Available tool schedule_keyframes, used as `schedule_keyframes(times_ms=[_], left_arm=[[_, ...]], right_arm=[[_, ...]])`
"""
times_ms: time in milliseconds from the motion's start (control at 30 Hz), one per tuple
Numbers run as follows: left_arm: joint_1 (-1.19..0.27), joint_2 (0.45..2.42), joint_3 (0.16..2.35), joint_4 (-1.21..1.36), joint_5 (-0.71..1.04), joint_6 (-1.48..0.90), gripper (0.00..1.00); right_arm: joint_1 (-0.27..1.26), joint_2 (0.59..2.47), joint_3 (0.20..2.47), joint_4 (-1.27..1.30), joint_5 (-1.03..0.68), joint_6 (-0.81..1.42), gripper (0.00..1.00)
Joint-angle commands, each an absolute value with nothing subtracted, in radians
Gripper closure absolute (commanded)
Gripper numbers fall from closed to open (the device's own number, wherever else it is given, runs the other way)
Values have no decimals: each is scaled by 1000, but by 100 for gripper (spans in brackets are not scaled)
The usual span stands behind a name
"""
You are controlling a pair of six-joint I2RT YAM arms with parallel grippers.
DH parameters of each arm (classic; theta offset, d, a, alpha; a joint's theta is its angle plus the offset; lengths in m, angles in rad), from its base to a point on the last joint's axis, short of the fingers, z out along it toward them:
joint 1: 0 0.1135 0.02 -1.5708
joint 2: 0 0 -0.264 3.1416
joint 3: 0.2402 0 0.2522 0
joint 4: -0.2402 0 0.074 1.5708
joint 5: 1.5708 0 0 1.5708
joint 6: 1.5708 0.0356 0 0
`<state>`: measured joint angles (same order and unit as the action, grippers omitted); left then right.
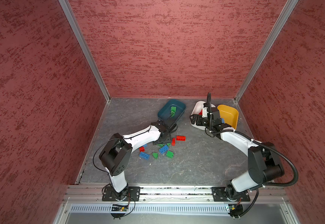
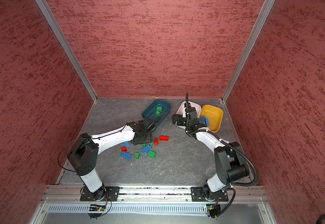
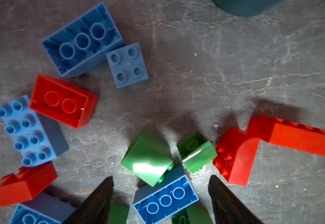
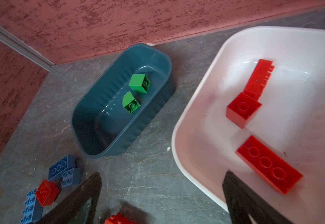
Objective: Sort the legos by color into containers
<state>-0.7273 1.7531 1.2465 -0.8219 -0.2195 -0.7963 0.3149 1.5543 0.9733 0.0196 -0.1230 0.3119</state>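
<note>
Your left end effector (image 3: pixel 160 178) hangs low over the heap of loose legos (image 1: pixel 163 149) on the grey marbled table (image 1: pixel 196 164). Its two dark fingers (image 3: pixel 99 199) are spread and pinch nothing. Between them lies a blue rectangular plastic brick turned hollow side up (image 3: pixel 165 197), and a green curved plastic brick (image 3: pixel 148 157) touches its far edge, with a smaller green brick (image 3: pixel 198 153) just beside. I cannot tell for sure which one you want, so please choose one colour before you close. For the blue one, centre the fingers on its two long flat sides and go down until they pass its rim, so that the green bricks are left out. Take care with the red rounded plastic brick (image 3: pixel 237 155) near the outer side of one finger, because it may be pushed. Green goes to the dark teal plastic tub (image 4: pixel 91 126), blue to the mustard yellow plastic tub (image 2: pixel 214 116), as I judge from what lies in them. Your right end effector (image 4: pixel 161 203) is spread and empty at the rim of the white plastic tub (image 4: pixel 196 97), which holds red bricks, so it is well apart from this grasp.
</note>
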Motion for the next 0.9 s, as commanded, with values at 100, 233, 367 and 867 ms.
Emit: schedule_keyframes(times_ms=[100, 233, 367, 867], left_arm=[[-700, 1732, 1208, -798, -251, -934, 25], [-686, 1740, 1198, -785, -270, -1019, 21], [-669, 1767, 1196, -772, -244, -1052, 20], [-645, 1856, 1198, -752, -137, -1056, 46]], right_arm=[[357, 1564, 1009, 50, -48, 232, 1], [366, 1561, 1010, 49, -42, 220, 1], [372, 1560, 1008, 54, -40, 206, 1], [397, 1588, 1028, 60, -20, 188, 1]])
